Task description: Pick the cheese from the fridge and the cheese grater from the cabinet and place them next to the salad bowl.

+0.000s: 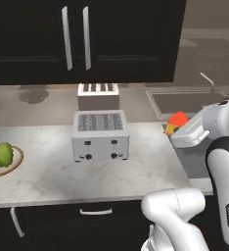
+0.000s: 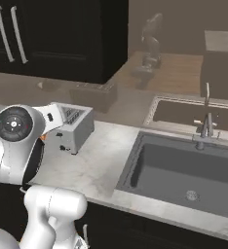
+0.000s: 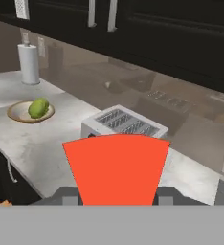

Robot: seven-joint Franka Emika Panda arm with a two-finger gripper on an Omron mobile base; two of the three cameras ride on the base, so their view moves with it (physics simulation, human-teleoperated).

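Closest to you is the claw itself, and it is clamped on the cheese. In the hand view the orange-red wedge stands up between the two fingers, narrow end down in the jaws, broad curved edge on top. In the left base view you see the same cheese as a small red and yellow piece at the tip of the arm, held above the counter and not touching it.

Just ahead of the claw, and lower, is the toaster. It sits on the counter between the claw and the goal, so I judge your path must go over it or around it.

Further on, ahead and to the left of the claw in the hand view, lies the bowl with the green lettuce in it. This is the relation that matters: the bowl is well apart from the cheese, past the toaster, near the far left end of the counter. The free counter beside the bowl on the toaster side looks to me the natural place to put the wedge down.

Beyond the bowl stands a paper towel roll, and above all hang the black cabinet doors, both closed. I see no grater, so that half of the task seems not yet done.
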